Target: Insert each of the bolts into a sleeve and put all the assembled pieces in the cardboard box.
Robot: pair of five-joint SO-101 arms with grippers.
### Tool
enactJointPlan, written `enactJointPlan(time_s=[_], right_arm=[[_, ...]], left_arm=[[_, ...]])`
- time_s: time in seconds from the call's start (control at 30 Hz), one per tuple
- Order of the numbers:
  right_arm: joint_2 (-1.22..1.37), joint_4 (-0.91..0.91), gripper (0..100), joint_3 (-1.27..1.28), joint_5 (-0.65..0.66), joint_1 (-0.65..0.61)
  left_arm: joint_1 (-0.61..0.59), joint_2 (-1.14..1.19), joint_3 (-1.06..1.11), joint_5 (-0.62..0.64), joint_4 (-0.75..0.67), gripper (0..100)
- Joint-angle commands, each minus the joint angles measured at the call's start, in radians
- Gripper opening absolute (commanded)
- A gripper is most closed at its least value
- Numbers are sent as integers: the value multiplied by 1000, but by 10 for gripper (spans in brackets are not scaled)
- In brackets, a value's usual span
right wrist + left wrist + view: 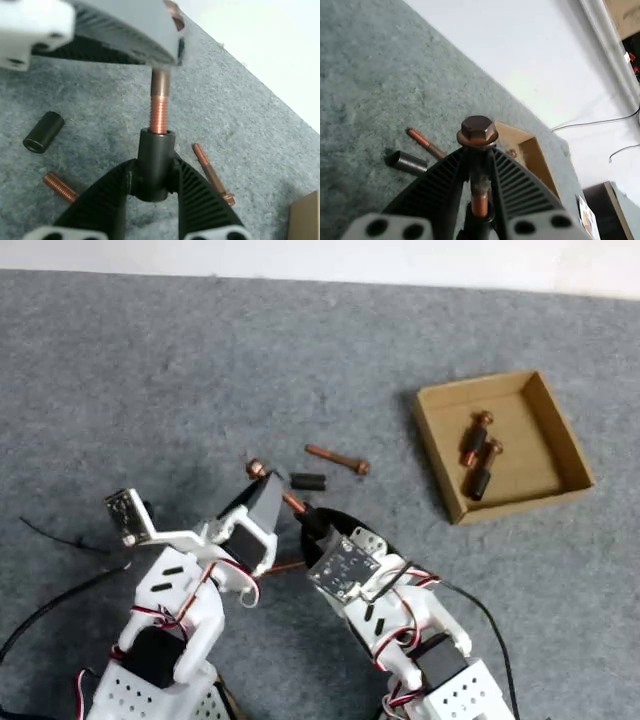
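Bolt (pixel 478 134) pinched between left gripper (pixel 479 155) jaws, tip inside sleeve (pixel 154 155) clamped between right gripper (pixel 154 175) jaws

We see a grey, felt-like mat (pixel 150 370) covering the work surface, its nap mottled and the light on it soft and even, with only faint shadows. Along its far edge we find a plain white strip (pixel 400 258). In the left wrist view we look past the mat to a pale white surface (pixel 520 60). A white moulding (pixel 609 47) runs along it, a brown wooden panel (pixel 626 15) sits in the corner, thin cables (pixel 600 122) trail across, and a dark cabinet (pixel 600 210) stands beyond.
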Motion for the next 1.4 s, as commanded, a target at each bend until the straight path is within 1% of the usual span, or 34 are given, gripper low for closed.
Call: enactJointPlan(time_s=[0.0,0.23,0.37,0.43,0.53,0.6,0.67,0.77,0.97,1.07,1.17,1.3,1.37], right_arm=[[-22,-2,5,120,8,13],[-24,-2,5,120,8,16],[-24,-2,5,120,8,16],[-24,-2,5,120,8,16],[-24,-2,5,120,8,16],[-24,-2,5,120,8,16],[-24,-2,5,120,8,16],[-24,-2,5,120,8,18],[-24,-2,5,120,8,18],[-24,-2,5,120,8,18],[-24,-2,5,122,8,18],[-24,-4,5,122,9,21],[-24,-8,5,122,8,44]], left_arm=[[51,-12,-8,-64,26,7],[154,-12,-7,-153,106,7],[139,-12,-8,-155,104,19],[120,-12,-8,-155,104,85],[122,-12,-1,-155,107,261],[122,-12,12,-155,107,362],[114,-12,13,-153,107,400],[91,-12,4,-117,104,387],[-64,-12,-35,-8,86,375],[-101,-12,-31,6,51,375],[-136,-12,-36,18,48,375],[-254,-12,-51,127,35,375],[-295,-12,-53,163,29,375]])
